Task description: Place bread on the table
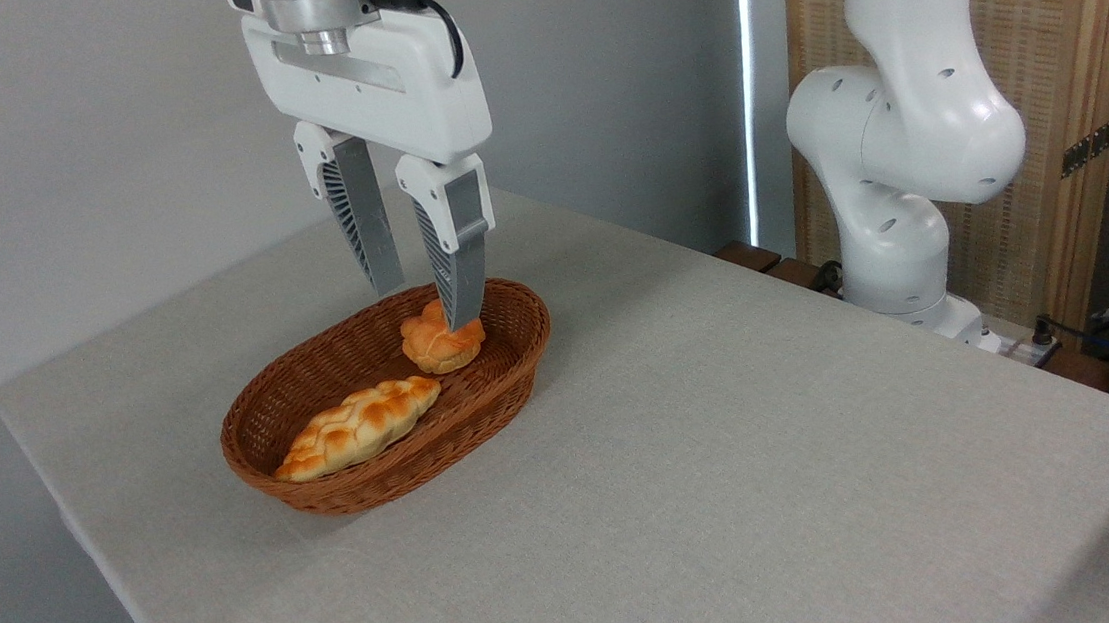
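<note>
Braided bread [361,427] lying in an oval wicker basket [510,371] on a cloth-covered table [728,457].

Glossy golden loaf with tapered ends, beside a small round bun [437,347]. Pointing straight down over the basket's far end, end effector [425,303] with ribbed grey fingers apart and empty, one fingertip overlapping the bun.

Braided golden loaf [360,427] lies flat along the near side of the basket [510,376], which sits on the grey-beige tabletop [728,457], left of centre.
</note>
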`<state>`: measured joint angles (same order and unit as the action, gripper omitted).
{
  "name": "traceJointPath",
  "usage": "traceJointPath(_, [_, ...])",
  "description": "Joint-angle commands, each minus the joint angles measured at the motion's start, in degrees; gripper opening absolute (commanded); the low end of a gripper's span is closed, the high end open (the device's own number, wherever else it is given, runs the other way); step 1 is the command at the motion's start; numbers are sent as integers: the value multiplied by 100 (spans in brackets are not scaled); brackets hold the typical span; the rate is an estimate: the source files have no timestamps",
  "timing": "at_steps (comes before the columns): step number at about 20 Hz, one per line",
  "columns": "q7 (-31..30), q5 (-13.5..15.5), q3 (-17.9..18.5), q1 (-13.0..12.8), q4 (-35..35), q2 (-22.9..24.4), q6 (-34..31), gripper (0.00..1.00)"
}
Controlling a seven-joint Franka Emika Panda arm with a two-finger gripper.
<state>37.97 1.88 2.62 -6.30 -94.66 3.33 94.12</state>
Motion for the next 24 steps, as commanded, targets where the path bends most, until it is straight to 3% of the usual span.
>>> traceJointPath(1, [53,347,-25,24,-825,598,562,100])
traceJointPath(5, [18,629,-86,-2,-1238,757,941,100])
traceJointPath(10, [-35,1454,-209,-20,-1695,757,1607,100])
traceJointPath(16, [-263,1974,-455,-38,-2266,714,2434,100])
traceJointPath(20, [-264,2001,-807,-46,-2882,687,3498,100])
traceJointPath(24, [-246,1939,-885,-46,-2900,626,3517,100])
